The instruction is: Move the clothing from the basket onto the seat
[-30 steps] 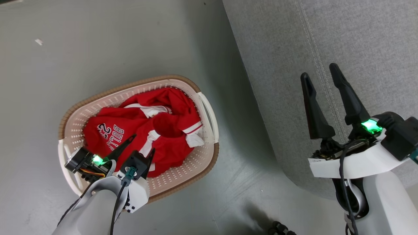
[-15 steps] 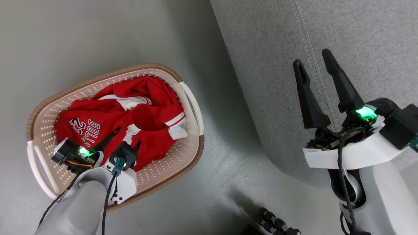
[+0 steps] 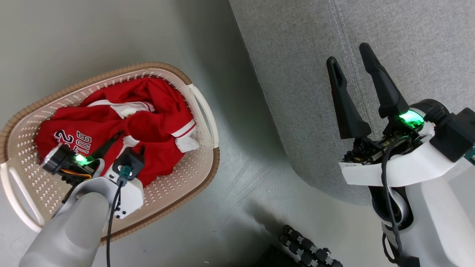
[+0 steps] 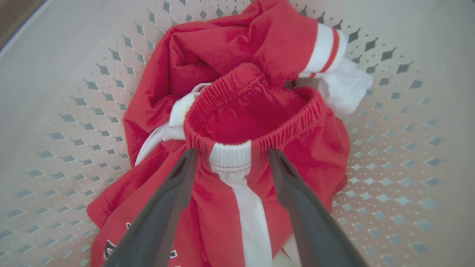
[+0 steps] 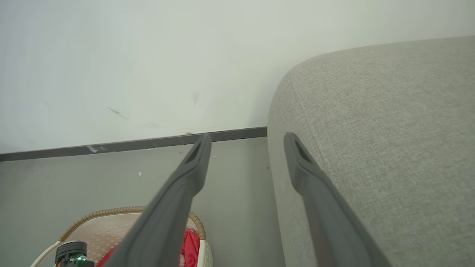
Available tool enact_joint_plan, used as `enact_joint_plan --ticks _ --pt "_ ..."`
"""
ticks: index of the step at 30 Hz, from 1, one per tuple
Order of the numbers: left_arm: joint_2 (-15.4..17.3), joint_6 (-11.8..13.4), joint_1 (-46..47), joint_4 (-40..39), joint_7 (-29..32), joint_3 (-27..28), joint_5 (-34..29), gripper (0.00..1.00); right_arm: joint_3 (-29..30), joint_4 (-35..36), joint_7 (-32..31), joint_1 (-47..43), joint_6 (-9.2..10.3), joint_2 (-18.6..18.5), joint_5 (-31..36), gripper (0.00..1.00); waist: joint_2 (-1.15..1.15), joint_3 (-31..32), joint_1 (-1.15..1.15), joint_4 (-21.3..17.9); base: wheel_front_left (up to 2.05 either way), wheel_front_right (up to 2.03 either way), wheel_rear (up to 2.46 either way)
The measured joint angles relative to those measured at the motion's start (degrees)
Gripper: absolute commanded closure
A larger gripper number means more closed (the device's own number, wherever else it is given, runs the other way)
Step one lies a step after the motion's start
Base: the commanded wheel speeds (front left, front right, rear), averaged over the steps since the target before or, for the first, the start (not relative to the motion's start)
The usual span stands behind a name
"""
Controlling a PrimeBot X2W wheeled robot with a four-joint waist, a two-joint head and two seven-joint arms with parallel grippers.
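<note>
The clothing [image 3: 148, 111] is a crumpled red heap with white panels inside the basket [image 3: 92, 79]. The jersey lettered "BULLS" [image 3: 79, 139] lies at the heap's left. My left gripper [image 3: 130, 141] is open low over the heap. In the left wrist view its fingers [image 4: 167, 200] straddle the white patch on a red elastic waistband [image 4: 230, 157], with the perforated basket wall [image 4: 74, 74] behind. My right gripper [image 3: 347, 53] is open and holds nothing, above the edge of the grey seat [image 3: 408, 44]. From the right wrist, that gripper [image 5: 248, 137] points past the sofa's rounded arm [image 5: 389, 148].
Grey floor [image 3: 241, 167] separates the basket from the sofa. A black ribbed part [image 3: 304, 248] sits at the bottom edge. A pale wall with a dark skirting strip [image 5: 130, 144] stands beyond the basket [image 5: 111, 218].
The head camera has moved, so the whole picture slid left and up. My left gripper has edged a little further across the red heap, still open. The right gripper keeps its pose.
</note>
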State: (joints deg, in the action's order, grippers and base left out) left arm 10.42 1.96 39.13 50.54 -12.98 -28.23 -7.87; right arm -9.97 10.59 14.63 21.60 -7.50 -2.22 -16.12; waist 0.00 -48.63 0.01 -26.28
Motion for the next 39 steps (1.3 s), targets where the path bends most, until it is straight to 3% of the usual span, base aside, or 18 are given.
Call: enact_joint_plan --ticks 17,19,20,21,23,24,25,26,39 --pt "0.38 0.99 3.92 2.50 0.22 0.36 -0.23 0.01 -0.36 -0.05 0.00 2.25 0.00 0.01 -1.03 0.00 0.00 -2.79 0.00 -1.70 0.00 0.00 0.00" --pt "0.27 0.99 4.17 2.66 0.21 0.20 -0.23 0.14 -0.43 -0.10 0.00 2.25 0.00 0.01 -1.04 0.00 0.00 -2.91 0.00 -1.81 0.00 0.00 0.00" --pt "0.22 0.99 4.21 2.86 0.21 0.11 -0.23 0.27 -0.42 -0.10 0.00 2.25 0.00 0.01 -1.04 0.00 0.00 -2.95 0.00 -1.86 0.00 0.00 0.00" --pt "0.15 0.99 4.22 3.08 0.19 0.04 -0.23 0.51 -0.42 -0.10 0.00 2.25 0.00 0.01 -1.04 0.00 0.00 -2.99 0.00 -1.91 0.00 0.00 0.00" --pt "0.11 0.98 4.24 3.58 -0.04 -0.05 -0.23 0.66 -0.42 -0.13 0.00 2.25 0.00 0.01 -1.04 0.00 0.00 -3.07 0.00 -2.00 0.00 0.00 0.00" --pt "0.07 0.98 4.27 3.78 -0.04 -0.10 -0.23 0.76 -0.40 -0.15 0.00 2.25 0.00 0.01 -1.04 0.00 0.00 -3.09 0.00 -2.02 0.00 0.00 0.00" --pt "0.00 0.98 4.29 3.99 -0.05 -0.14 -0.23 0.94 -0.38 -0.20 0.00 2.25 0.00 0.01 -1.04 0.00 0.00 -3.09 0.00 -2.03 0.00 0.00 0.00" --pt "-0.08 0.96 4.32 4.15 -0.07 -0.19 -0.23 1.00 -0.35 -0.23 0.00 2.25 0.00 0.01 -1.04 0.00 0.00 -3.09 0.00 -2.03 0.00 0.00 0.00" --pt "-1.44 0.90 5.04 4.12 -0.81 -0.15 0.36 1.00 0.38 -1.82 0.00 2.44 0.00 0.01 -0.92 0.00 0.00 -2.53 -0.01 -1.07 0.00 0.00 0.00"
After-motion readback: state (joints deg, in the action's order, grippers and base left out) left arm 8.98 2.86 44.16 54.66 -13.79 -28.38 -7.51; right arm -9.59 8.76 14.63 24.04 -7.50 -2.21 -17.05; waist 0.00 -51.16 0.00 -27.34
